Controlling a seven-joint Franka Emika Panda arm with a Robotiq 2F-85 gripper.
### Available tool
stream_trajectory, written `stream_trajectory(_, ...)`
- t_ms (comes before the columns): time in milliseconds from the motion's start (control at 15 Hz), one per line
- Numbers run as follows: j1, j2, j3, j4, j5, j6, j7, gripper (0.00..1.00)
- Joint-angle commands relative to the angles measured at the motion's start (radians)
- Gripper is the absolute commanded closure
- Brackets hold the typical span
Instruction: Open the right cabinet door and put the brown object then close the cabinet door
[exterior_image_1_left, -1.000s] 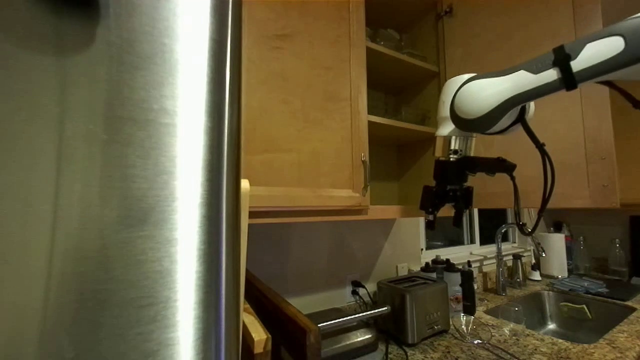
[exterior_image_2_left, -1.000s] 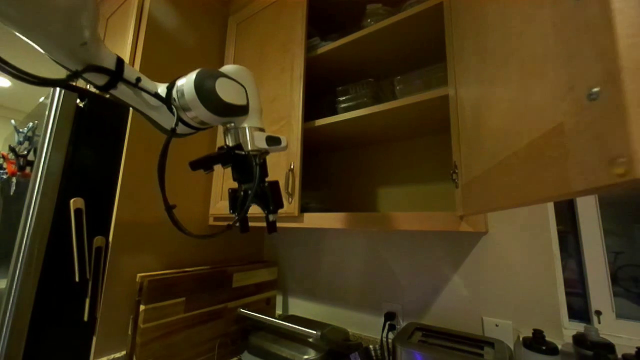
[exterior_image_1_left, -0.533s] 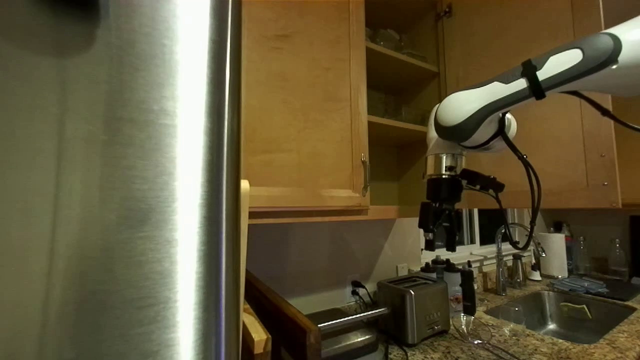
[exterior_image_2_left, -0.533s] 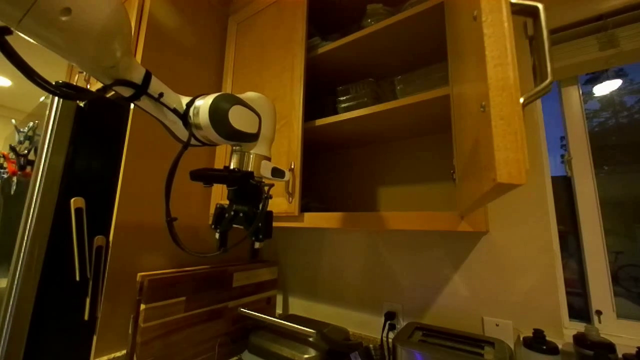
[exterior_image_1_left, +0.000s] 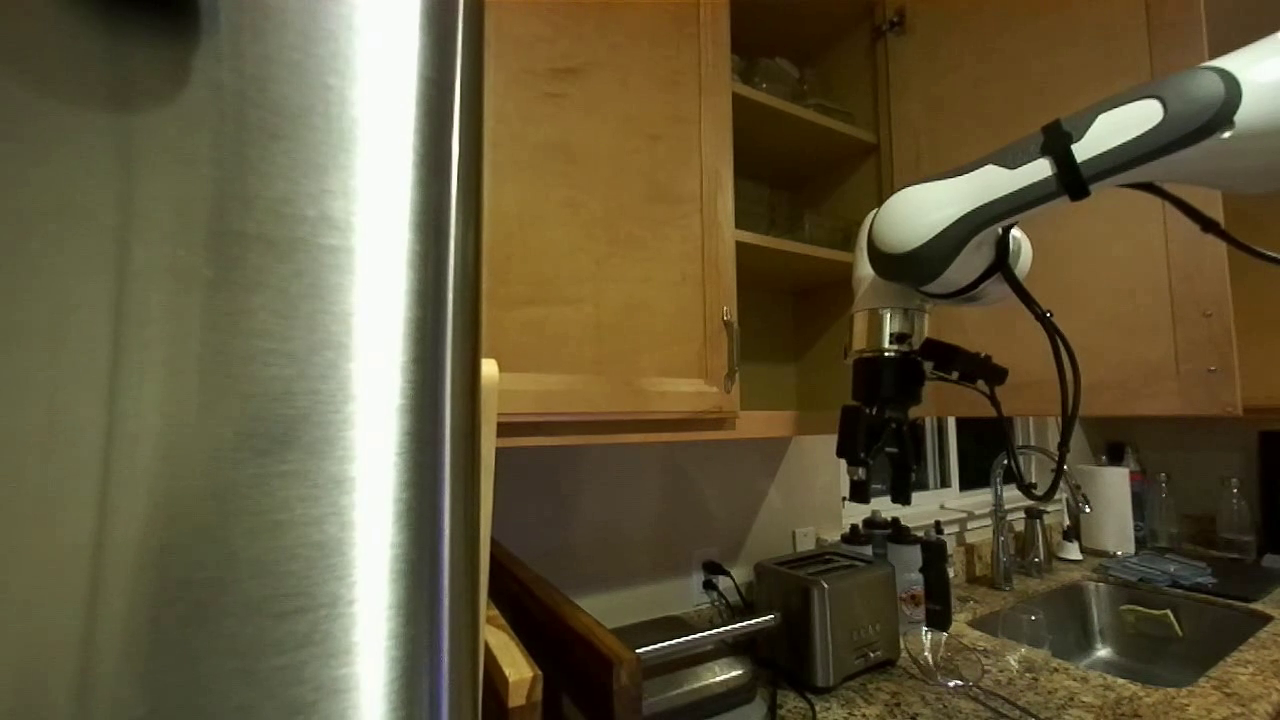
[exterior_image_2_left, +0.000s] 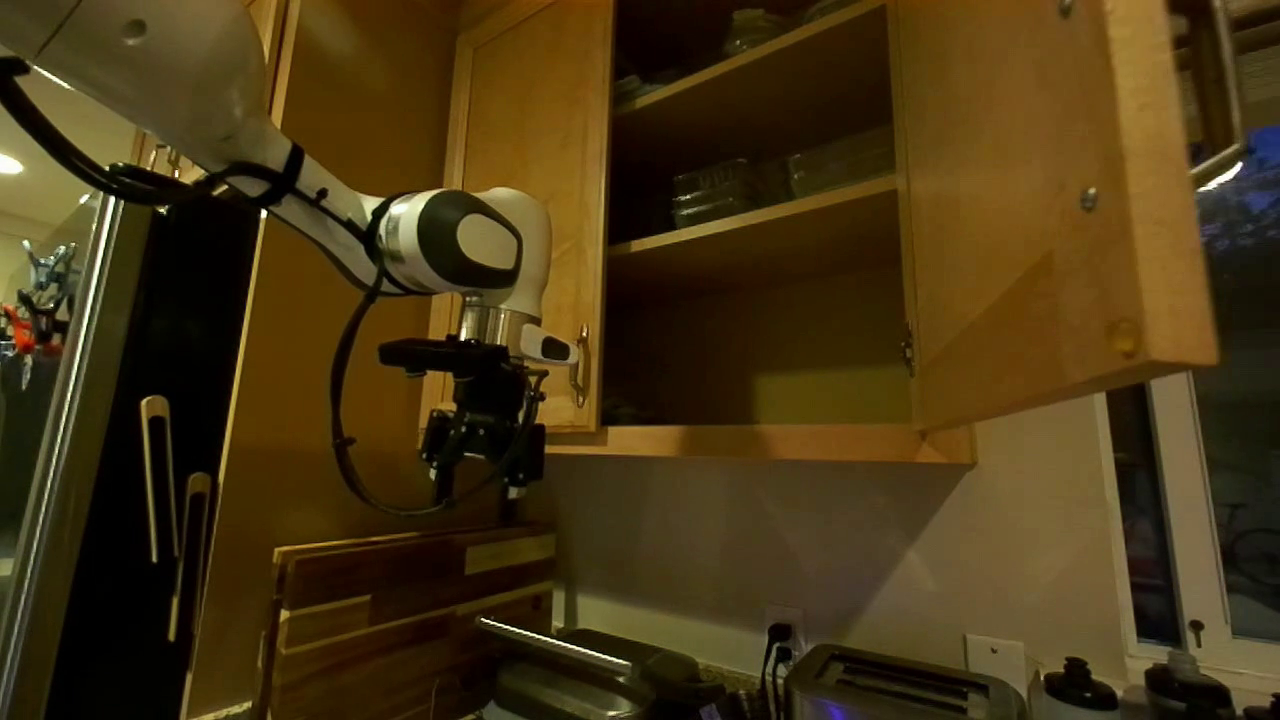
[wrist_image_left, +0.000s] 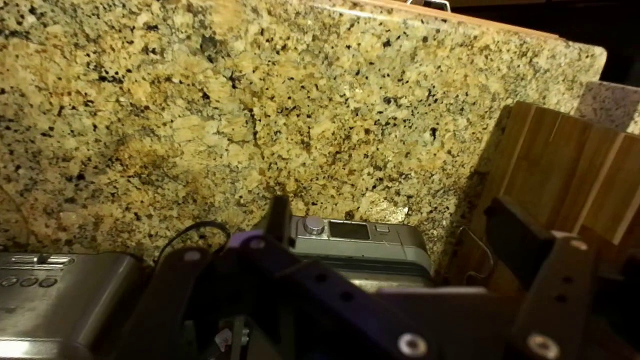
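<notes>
Right cabinet door (exterior_image_2_left: 1020, 220) stands open. Brown object (exterior_image_1_left: 489, 420) upright just beside the fridge (exterior_image_1_left: 230, 400) in an exterior view. Claw (exterior_image_2_left: 479, 485) wide, above the surface (wrist_image_left: 250, 110). Toaster (exterior_image_1_left: 825, 615) markings too small to read.

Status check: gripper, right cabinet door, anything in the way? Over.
Gripper open, holding nothing. Right cabinet door swung open. Grey appliance below the gripper, possible obstacle if lowering.
</notes>
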Motion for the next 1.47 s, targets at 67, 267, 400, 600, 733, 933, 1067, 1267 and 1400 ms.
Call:
stream_trajectory(67, 0.064, -0.063, 0.011, -0.03, 0.064, -0.071, -0.173, 0.0)
stream_trajectory(267, 0.116, -0.098, 0.045, -0.031, 0.066, -0.114, -0.258, 0.0)
stream_trajectory(400, 0.156, -0.128, 0.072, -0.035, 0.072, -0.086, -0.301, 0.0)
stream_trajectory(600, 0.22, -0.164, 0.112, -0.045, 0.089, -0.021, -0.344, 0.0)
stream_trajectory(733, 0.265, -0.179, 0.129, -0.047, 0.12, 0.028, -0.375, 0.0)
stream_trajectory(933, 0.33, -0.187, 0.143, -0.057, 0.172, 0.132, -0.432, 0.0)
stream_trajectory(1067, 0.372, -0.188, 0.142, -0.069, 0.211, 0.21, -0.484, 0.0)
stream_trajectory(1267, 0.366, -0.145, 0.151, -0.021, 0.188, 0.173, -0.459, 0.0)
stream_trajectory(1400, 0.364, -0.141, 0.151, -0.021, 0.188, 0.173, -0.459, 0.0)
